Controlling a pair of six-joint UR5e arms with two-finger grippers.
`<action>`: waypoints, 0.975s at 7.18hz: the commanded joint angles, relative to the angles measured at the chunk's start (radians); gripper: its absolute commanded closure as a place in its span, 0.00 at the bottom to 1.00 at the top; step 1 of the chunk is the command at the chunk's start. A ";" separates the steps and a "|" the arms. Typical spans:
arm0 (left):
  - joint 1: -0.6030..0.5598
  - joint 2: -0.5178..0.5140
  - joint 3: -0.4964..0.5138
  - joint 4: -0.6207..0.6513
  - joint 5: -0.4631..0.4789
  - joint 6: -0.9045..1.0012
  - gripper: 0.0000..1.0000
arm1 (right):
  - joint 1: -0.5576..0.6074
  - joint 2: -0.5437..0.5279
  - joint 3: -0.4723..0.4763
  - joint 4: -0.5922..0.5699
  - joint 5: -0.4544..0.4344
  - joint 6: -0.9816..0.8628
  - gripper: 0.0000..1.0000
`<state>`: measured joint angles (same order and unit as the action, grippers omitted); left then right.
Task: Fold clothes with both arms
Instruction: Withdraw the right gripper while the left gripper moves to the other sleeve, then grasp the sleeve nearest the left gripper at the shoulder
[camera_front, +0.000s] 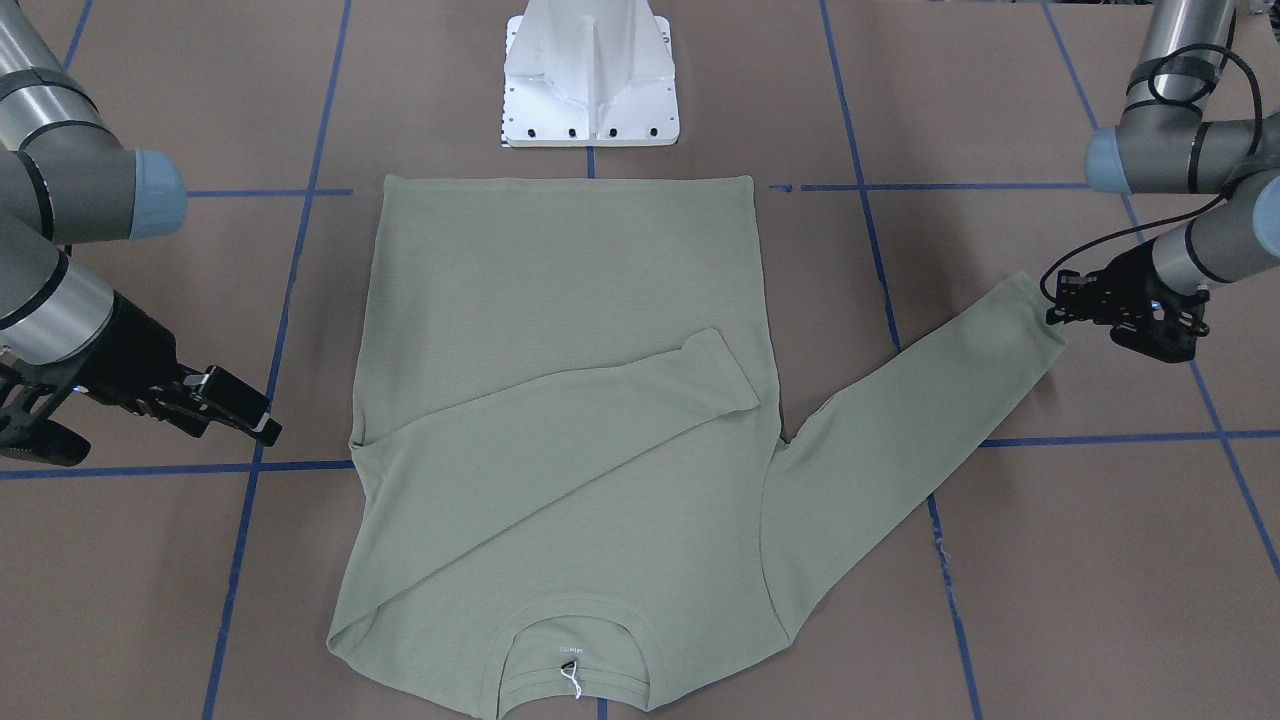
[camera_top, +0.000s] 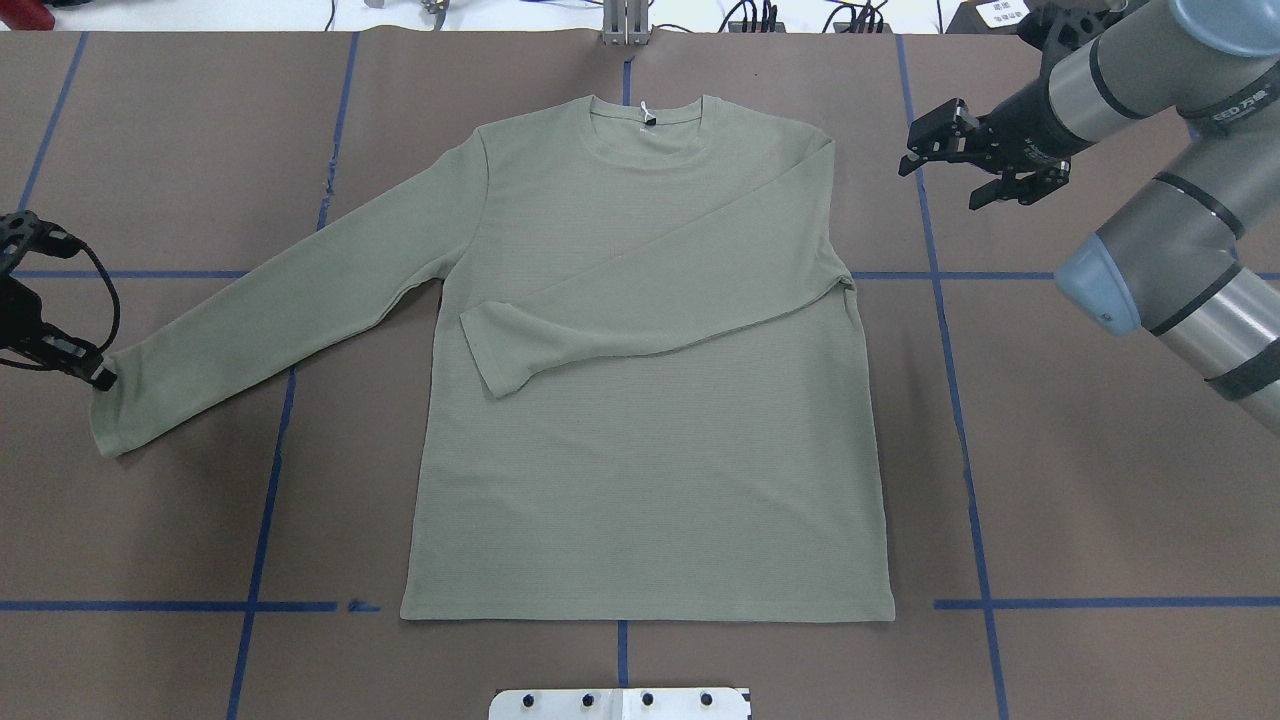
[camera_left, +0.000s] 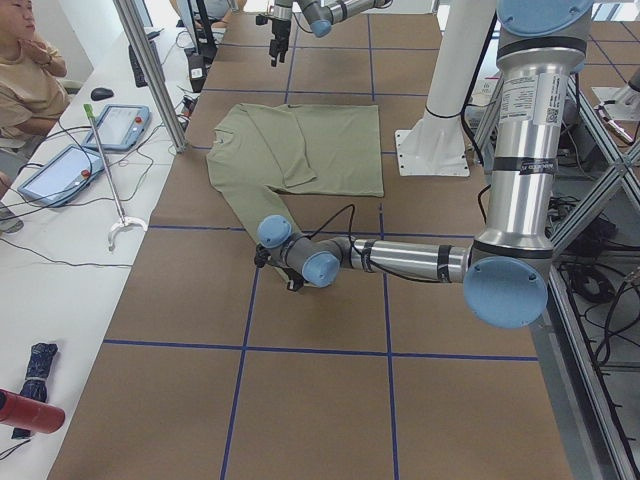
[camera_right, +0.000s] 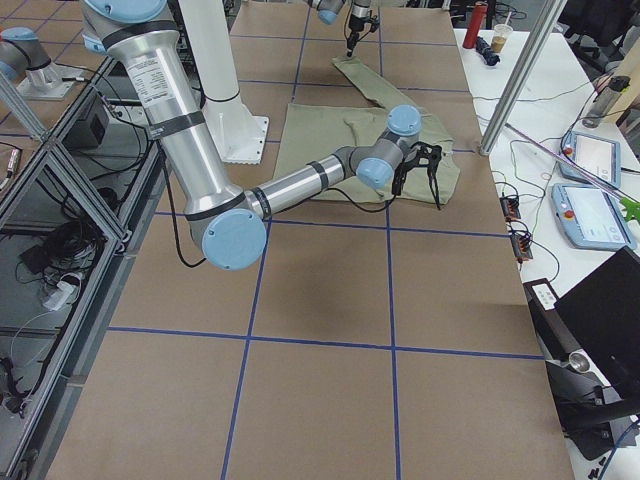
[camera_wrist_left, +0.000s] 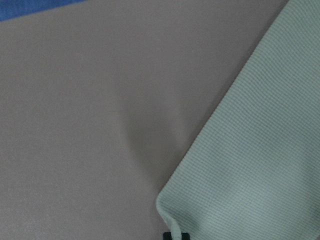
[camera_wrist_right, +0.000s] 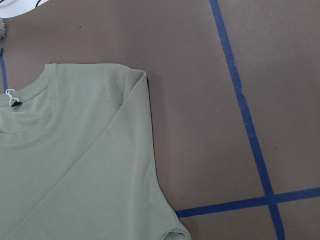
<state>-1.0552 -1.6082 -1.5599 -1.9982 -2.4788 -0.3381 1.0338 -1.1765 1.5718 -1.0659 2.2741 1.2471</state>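
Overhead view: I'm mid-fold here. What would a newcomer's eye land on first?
The sage-green shirt lies flat mid-table, one sleeve folded across its chest and the other sleeve stretched out towards the view's left. The left claw sits right at that outstretched cuff, while the right claw hovers off the fabric beside the opposite shoulder.

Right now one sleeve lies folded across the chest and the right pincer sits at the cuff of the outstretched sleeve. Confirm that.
Wrong arm. In the overhead view the left pincer is at the cuff of the outstretched sleeve; the right pincer hangs clear of the shirt. The other sleeve does lie folded across the chest.
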 joint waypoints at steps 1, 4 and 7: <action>-0.003 -0.007 -0.206 0.103 -0.072 -0.057 1.00 | 0.014 -0.059 0.031 0.023 0.004 -0.003 0.00; 0.021 -0.250 -0.309 0.107 -0.063 -0.487 1.00 | 0.106 -0.221 0.031 0.213 0.062 -0.052 0.00; 0.220 -0.693 -0.103 0.058 0.127 -0.954 1.00 | 0.186 -0.298 0.031 0.215 0.120 -0.193 0.00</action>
<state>-0.9048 -2.1197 -1.7716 -1.9091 -2.4285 -1.1300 1.1965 -1.4500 1.6023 -0.8535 2.3784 1.0890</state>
